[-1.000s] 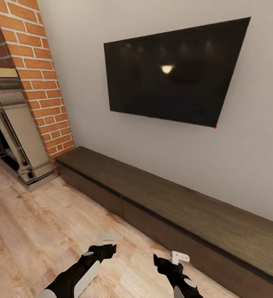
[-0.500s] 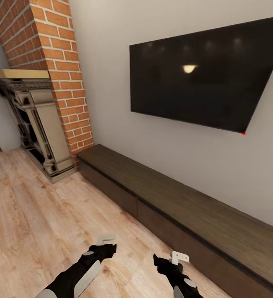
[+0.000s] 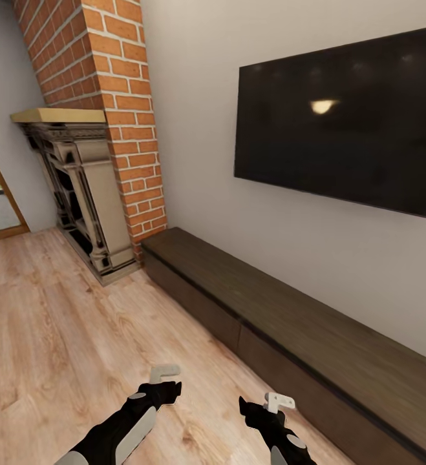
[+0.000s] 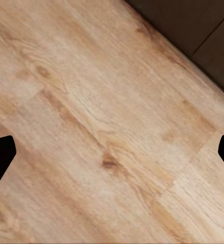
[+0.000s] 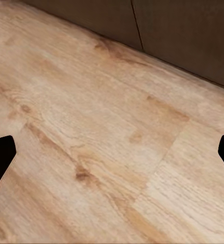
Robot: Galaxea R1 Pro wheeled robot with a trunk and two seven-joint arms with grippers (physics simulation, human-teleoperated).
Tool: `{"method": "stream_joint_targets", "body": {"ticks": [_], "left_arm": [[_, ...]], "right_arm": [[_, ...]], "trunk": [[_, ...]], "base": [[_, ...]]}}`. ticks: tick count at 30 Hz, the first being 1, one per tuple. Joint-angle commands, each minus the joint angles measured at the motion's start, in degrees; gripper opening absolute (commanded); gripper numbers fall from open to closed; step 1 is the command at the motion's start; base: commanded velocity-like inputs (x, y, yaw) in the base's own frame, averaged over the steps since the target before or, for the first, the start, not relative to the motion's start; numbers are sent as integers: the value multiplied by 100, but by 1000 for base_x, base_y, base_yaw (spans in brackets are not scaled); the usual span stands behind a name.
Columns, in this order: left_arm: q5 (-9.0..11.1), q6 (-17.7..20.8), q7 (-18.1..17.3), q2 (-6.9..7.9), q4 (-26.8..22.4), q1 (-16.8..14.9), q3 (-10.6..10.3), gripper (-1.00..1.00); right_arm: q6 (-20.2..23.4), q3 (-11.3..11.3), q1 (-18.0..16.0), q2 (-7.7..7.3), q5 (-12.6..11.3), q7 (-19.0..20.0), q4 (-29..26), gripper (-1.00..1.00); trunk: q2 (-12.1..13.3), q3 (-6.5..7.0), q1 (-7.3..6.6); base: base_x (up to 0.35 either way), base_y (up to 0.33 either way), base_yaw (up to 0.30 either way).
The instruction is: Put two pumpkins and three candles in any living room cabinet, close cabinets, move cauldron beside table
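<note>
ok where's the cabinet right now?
Head view: the cabinet runs along the wall under the TV, from the brick chimney toward lower right, drawer fronts shut, just ahead of both grippers.

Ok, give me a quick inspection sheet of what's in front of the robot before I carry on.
Surface: light wood plank floor, bare where seen.
Job's things: low dark brown cabinet along the wall, its drawer fronts flush and shut; no pumpkins, candles or cauldron seen.
Clutter: nothing seen.
Grippers: left gripper and right gripper both open and holding nothing, above the floor in front of the cabinet.
Cables: nothing seen.
Surroundings: black wall TV above the cabinet, red brick chimney, ornate stone fireplace beside it.
</note>
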Motion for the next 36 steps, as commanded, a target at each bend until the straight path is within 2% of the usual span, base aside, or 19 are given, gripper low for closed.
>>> {"method": "stream_joint_targets", "body": {"ticks": [1,12,19,29,36], "left_arm": [[49,12,53,9,-17,-6,-41,100],[50,10,53,9,-17,-6,-41,100],[57,17,48,9,-10,-6,-41,100],[168,20,41,9,-3,-6,-41,100],[172,13,72,8,-59,-6,-43,100]], "right_arm": [[13,26,-2,-4,-48,-46,-11,100],[15,36,-2,-4,-42,-46,-6,100],[20,37,-2,-4,-42,-46,-3,100],[18,37,-2,2,-40,-46,-3,100],[15,38,-2,3,-35,-46,-3,100]], "trunk": [[-3,-6,2],[-3,-6,2],[-3,-6,2],[-3,-6,2],[-3,-1,2]], "base": [[257,189,5],[117,83,72],[7,223,261],[48,277,284],[30,87,285]]}}
